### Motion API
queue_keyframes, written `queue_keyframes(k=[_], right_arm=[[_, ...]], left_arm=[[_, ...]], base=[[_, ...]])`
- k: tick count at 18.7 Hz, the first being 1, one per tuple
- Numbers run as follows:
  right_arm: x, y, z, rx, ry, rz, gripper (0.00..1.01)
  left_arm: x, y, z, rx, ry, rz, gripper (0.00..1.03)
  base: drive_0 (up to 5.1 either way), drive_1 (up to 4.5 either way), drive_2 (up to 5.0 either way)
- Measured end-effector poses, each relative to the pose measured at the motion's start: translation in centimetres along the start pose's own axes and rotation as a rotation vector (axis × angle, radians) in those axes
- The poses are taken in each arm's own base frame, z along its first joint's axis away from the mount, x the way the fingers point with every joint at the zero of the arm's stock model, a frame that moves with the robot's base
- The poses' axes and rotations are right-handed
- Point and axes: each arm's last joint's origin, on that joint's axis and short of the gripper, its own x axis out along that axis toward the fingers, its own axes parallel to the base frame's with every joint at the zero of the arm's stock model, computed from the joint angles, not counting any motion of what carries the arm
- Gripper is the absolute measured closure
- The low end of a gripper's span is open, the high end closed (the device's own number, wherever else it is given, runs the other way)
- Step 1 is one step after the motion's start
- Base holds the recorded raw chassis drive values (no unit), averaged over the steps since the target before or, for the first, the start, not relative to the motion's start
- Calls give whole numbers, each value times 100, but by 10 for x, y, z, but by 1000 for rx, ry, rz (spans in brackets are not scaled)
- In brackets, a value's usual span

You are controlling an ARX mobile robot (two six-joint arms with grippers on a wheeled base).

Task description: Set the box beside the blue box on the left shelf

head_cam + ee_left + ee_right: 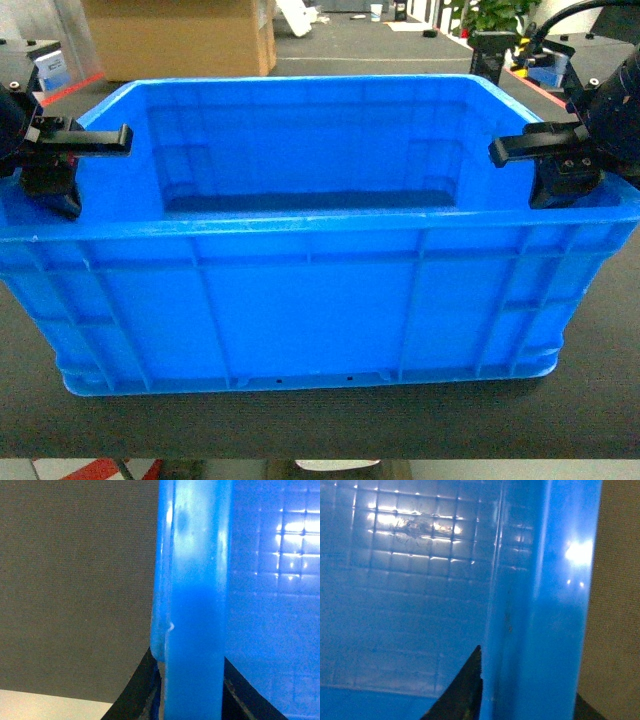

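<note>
Head view alone shows both claws, left claw [55, 165] and right claw [560, 160], clamping the box [310, 290].

Blue box [420, 605] rim upright between dark right claw [520, 700] fingers, gridded floor alongside.

box [310, 290] sits on table [320, 420], centred. left gripper [62, 165] straddles its left rim, right gripper [555, 165] its right rim. cardboard carton [180, 38] behind, left.

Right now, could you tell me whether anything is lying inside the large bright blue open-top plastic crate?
No, the head view shows the bright blue plastic crate holding nothing on its bare floor.
</note>
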Motion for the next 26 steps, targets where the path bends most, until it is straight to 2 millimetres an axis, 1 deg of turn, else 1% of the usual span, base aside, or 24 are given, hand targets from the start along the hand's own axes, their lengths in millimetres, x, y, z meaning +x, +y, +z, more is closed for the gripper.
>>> queue_keyframes(k=[1, 2, 3, 13, 21, 24, 26], right_arm=[[0, 0, 0, -2, -3, -3, 84], [0, 0, 1, 26, -7, 8, 89], [0, -2, 1, 53, -13, 23, 92], [-1, -2, 0, 87, -29, 14, 93], [-3, -3, -1, 86, -39, 11, 93], [-17, -6, 4, 81, -52, 3, 94], [-29, -7, 12, 83, -93, 0, 94]], left_arm=[[0, 0, 0, -1, -5, -11, 89], [0, 0, 0, -2, -6, -21, 90], [0, 2, -1, -11, -2, -39, 92], [-6, 2, -1, -9, -37, -43, 93], [-6, 4, -3, -8, -41, -42, 93], [-12, 4, 2, -6, -48, -51, 93], [-25, 4, 12, -9, -96, -57, 93]], base=[[0, 0, 0], [0, 0, 0], [0, 0, 0], [0, 0, 0], [0, 0, 0], [0, 0, 0], [0, 0, 0]])
